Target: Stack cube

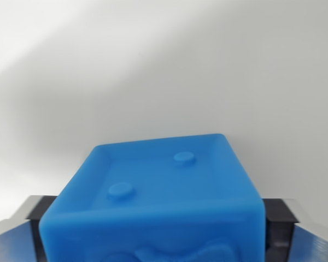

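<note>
At bottom centre of wrist view we see blue cube [158, 202], filling lower half of frame. No readable writing on it; we make out only raised relief shape on its near face, cut off by bottom edge. Top face has raised rim and two round studs. Cube sits between dark fingers [279, 229] of gripper [153, 232], clamped on its sides. Behind, plain white surface [164, 65].

The end effector [153, 229] shows black pads and silvery-blue metal fingers [13, 226].
</note>
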Controlling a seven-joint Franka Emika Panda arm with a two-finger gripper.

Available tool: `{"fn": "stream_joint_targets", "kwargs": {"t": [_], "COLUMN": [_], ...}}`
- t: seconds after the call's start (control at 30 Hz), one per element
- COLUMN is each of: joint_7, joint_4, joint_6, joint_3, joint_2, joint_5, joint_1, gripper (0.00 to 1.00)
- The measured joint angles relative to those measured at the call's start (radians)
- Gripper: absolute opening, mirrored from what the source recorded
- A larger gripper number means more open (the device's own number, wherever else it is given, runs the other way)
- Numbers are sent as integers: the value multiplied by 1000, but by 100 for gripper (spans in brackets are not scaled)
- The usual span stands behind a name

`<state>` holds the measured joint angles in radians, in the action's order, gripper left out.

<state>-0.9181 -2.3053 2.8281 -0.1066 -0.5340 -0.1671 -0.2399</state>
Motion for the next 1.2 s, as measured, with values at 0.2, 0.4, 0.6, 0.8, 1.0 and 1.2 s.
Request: {"fn": "stream_joint_targets", "kwargs": {"t": [0.2,0.4,0.6,0.8,1.0,1.2], "joint_7": [0,0,0,0,0,-1], "joint_4": [0,0,0,0,-1,-5], "joint_6": [0,0,0,0,-2,-12], "joint_3": [0,0,0,0,-1,-5], "joint_2": [0,0,0,0,5,20], "joint_5": [0,0,0,0,0,1], "joint_1": [0,0,0,0,1,4], "gripper": [0,0,0,0,0,0]}}
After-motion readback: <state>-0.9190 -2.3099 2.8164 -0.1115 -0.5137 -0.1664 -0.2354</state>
